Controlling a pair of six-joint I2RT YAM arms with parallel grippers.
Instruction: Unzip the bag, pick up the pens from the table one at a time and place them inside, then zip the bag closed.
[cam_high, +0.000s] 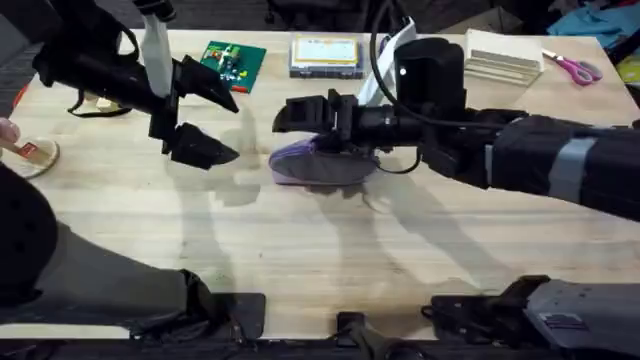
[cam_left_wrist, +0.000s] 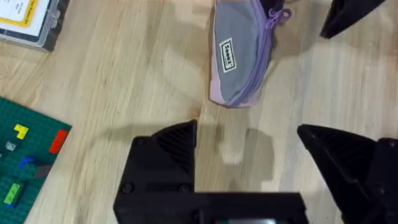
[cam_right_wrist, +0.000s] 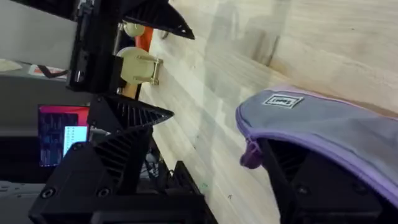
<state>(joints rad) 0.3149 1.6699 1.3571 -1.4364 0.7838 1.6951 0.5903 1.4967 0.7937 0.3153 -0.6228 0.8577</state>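
Now my right hand (cam_high: 300, 115) is open at the bag (cam_high: 325, 165) while my left hand (cam_high: 205, 115), released, must reach its zipper pull (cam_left_wrist: 278, 15).

Left claw (cam_high: 207, 115) gapes wide above the table; right claw (cam_high: 300, 118) reaches leftward.

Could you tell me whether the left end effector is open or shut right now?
Open: the left end effector has its fingers spread wide, with bare table between them.
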